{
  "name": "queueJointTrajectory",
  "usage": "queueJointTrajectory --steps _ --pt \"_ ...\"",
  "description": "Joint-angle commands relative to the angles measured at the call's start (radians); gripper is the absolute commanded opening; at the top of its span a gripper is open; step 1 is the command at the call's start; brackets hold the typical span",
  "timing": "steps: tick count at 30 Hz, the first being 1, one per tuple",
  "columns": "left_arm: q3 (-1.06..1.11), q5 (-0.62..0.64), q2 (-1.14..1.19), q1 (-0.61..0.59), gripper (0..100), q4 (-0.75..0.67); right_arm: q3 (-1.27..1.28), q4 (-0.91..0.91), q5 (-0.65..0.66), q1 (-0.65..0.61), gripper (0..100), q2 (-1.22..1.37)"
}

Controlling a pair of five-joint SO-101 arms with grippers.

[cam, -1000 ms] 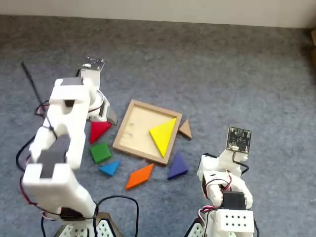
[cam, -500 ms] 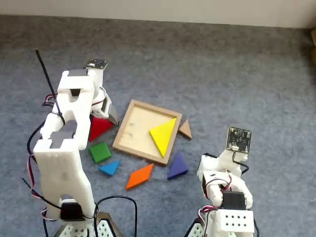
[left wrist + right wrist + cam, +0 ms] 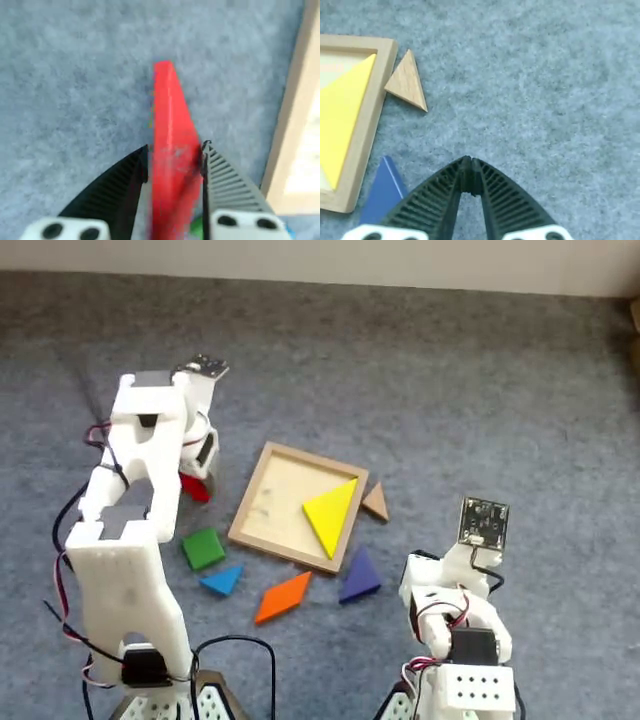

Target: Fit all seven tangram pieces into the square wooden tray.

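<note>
Left end effector [image 3: 175,146] closes on the red triangle [image 3: 172,120], just beside the wooden tray [image 3: 248,496] | right end effector [image 3: 471,172] closed on nothing, above the grey surface | yellow triangle [image 3: 330,510] lies inside tray

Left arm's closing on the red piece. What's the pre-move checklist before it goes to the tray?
1. Left tool shut on red piece: not yet, the piece is between its closing fingers.
2. Red piece lifted clear of the carpet: cannot tell.
3. Bare floor in tray beside yellow triangle: ok.
4. Green square off the line from red piece to tray: ok.
5. Right tool shut, over carpet outside the tray: ok.
</note>
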Motion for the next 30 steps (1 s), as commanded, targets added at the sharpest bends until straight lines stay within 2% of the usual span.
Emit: queueJointTrajectory --steps 1,12,17,25,30 --pt "-0.042 -0.120 -0.111 0.019 18 0.066 0.102 -0.008 0.009 0.012 1.2 -0.013" --pt "0.002 -0.147 -0.136 0.022 17 0.066 0.102 -0.008 0.009 0.013 1.2 -0.013" --pt "0.050 -0.146 -0.143 0.070 17 0.069 0.102 -0.008 0.009 0.013 1.2 -0.013" --pt "0.045 -0.143 -0.148 0.151 1 0.068 0.102 -0.008 0.008 0.038 1.2 -0.015" --pt "0.047 -0.141 -0.183 0.173 0 0.072 0.102 -0.008 0.008 0.045 1.2 -0.016"
